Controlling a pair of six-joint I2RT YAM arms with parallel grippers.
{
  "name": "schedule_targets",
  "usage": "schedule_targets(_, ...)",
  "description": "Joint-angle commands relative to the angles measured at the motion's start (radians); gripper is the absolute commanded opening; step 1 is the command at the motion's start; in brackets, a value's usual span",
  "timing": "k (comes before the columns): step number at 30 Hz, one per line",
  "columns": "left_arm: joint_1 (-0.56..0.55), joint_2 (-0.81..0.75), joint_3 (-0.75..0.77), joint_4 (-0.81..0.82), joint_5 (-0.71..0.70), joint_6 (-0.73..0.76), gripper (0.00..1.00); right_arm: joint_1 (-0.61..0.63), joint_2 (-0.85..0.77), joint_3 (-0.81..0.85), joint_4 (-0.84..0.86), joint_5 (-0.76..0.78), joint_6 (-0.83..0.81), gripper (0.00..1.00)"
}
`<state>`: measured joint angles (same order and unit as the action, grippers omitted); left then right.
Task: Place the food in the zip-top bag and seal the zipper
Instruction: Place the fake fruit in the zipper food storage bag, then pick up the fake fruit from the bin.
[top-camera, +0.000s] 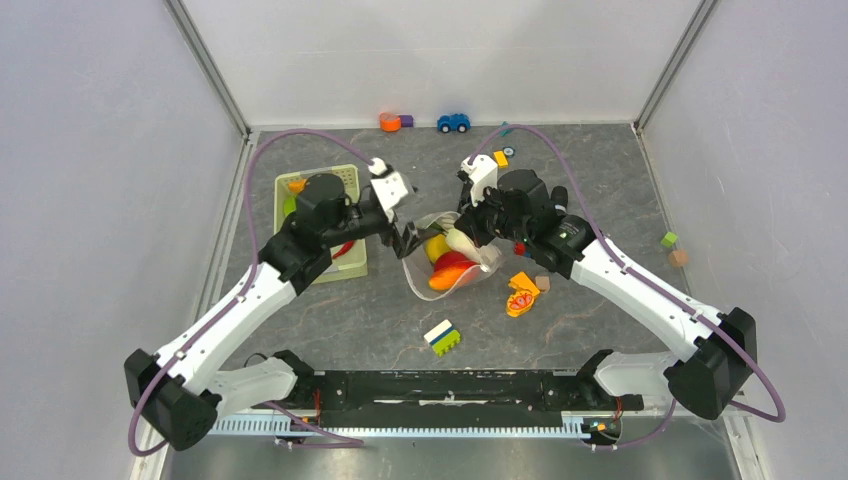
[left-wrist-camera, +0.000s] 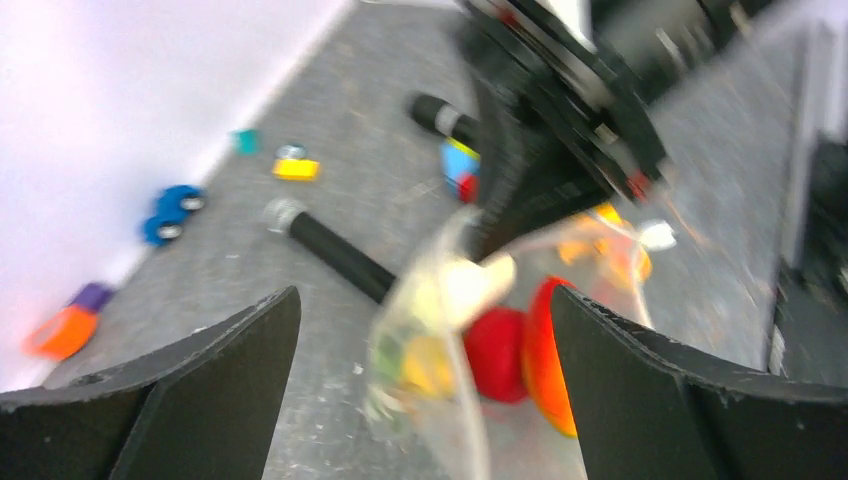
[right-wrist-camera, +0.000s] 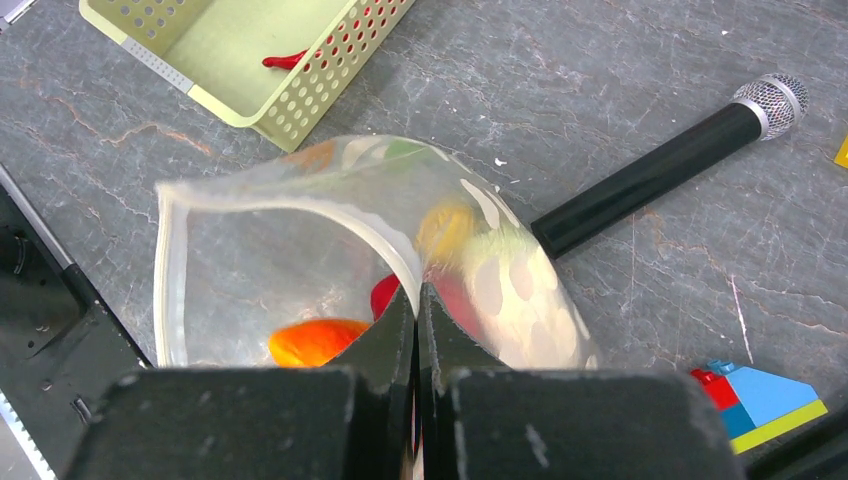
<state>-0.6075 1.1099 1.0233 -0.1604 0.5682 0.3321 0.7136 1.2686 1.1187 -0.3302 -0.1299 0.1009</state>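
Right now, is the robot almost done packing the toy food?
Partly. Several food pieces already sit in the zip-top bag. The right jaws pinch the bag's edge; the left jaws stand open. Left to do: the red chili and the orange and green pieces in the green basket, then closing the zipper, which gapes.

Top view's evenly lit and sharp, soft overhead light, just faint shadows under the arms (top-camera: 250, 290). Left wrist view is a smeary mess of motion blur, bag (left-wrist-camera: 430, 330) barely readable, wall (left-wrist-camera: 120, 80) at 10 o'clock washed out pale. Right wrist view is crisp, slight sheen on the plastic.
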Motion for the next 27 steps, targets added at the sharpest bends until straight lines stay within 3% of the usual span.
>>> schedule_targets(1,0.0,-0.074,-0.027,0.287,-0.544,-0.335,1.0,0.004,-0.029,0.0,0.049,0.008,0.01,0.0)
schedule_targets(5,0.002,-0.038,0.007,0.28,-0.91,-0.393,1.0,0.004,-0.029,0.0,0.05,0.008,0.01,0.0)
schedule_targets(7,0.012,0.015,0.053,0.243,-1.019,-0.429,1.0,0.004,-0.028,0.001,0.05,0.003,0.012,0.0)
schedule_targets(10,0.041,0.101,0.126,0.17,-1.065,-0.476,1.0,0.004,-0.033,-0.002,0.05,0.001,0.01,0.0)
schedule_targets(15,0.125,0.218,0.221,0.033,-1.052,-0.59,1.0,0.004,-0.05,-0.01,0.051,0.01,-0.001,0.0)
schedule_targets(20,0.294,0.294,0.186,0.035,-0.921,-0.706,1.0,0.003,-0.063,-0.017,0.056,0.033,-0.013,0.0)
schedule_targets(23,0.381,0.339,0.135,0.076,-0.76,-0.712,1.0,0.004,-0.059,-0.017,0.062,0.026,-0.028,0.0)
schedule_targets(27,0.425,0.359,0.068,0.12,-0.731,-0.665,1.0,0.004,-0.048,-0.011,0.063,0.024,-0.032,0.0)
